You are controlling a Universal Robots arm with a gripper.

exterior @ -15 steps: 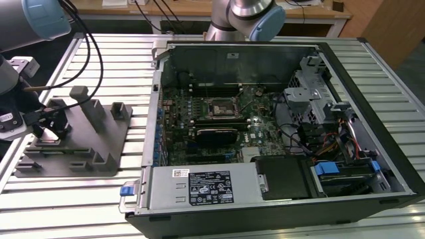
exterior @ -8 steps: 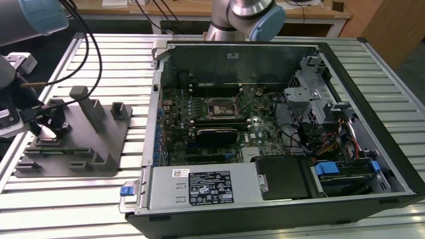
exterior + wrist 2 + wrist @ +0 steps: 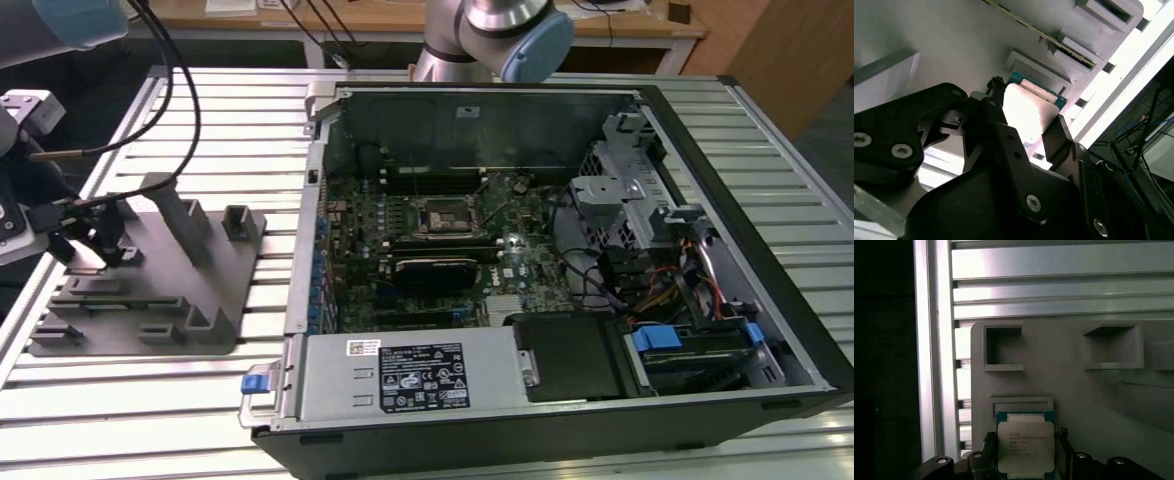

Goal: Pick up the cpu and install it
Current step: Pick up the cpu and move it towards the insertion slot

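Your tool (image 3: 1028, 113) is at the grey holder (image 3: 160, 290), far left of the exterior view. Its black fingers (image 3: 1004, 135) sit on two opposite edges of the cpu (image 3: 1025, 445), so it looks pinched on the chip. You can't confirm how firm the contact is.

The cpu is bottom centre in the first wrist view, silver lid up, right at the holder's small framed recess. You can't tell whether it's seated in there or just clear of it.

Progress, as a judgement: you're approx at the grasp, early in the job. The pick looks under way and the install isn't done. The socket (image 3: 442, 215) on the motherboard (image 3: 521, 265), mid-frame in the exterior view, looks empty, and it's well apart from the tool.

The open pc case (image 3: 747, 150) fills centre and right of that view. It lies on its side w/ the power supply (image 3: 400, 375) along its lower edge and drive bays w/ cable bundles at right.

Surface: holder and case both rest on a slatted aluminium bench (image 3: 200, 110), holder just beside the case's left wall. The slats are bright and glary in both wrist views.

Room: the arm's base (image 3: 501, 35) is at top centre, behind the case. A wooden desk (image 3: 400, 15) runs along the top edge, w/ black cables hanging at upper left.
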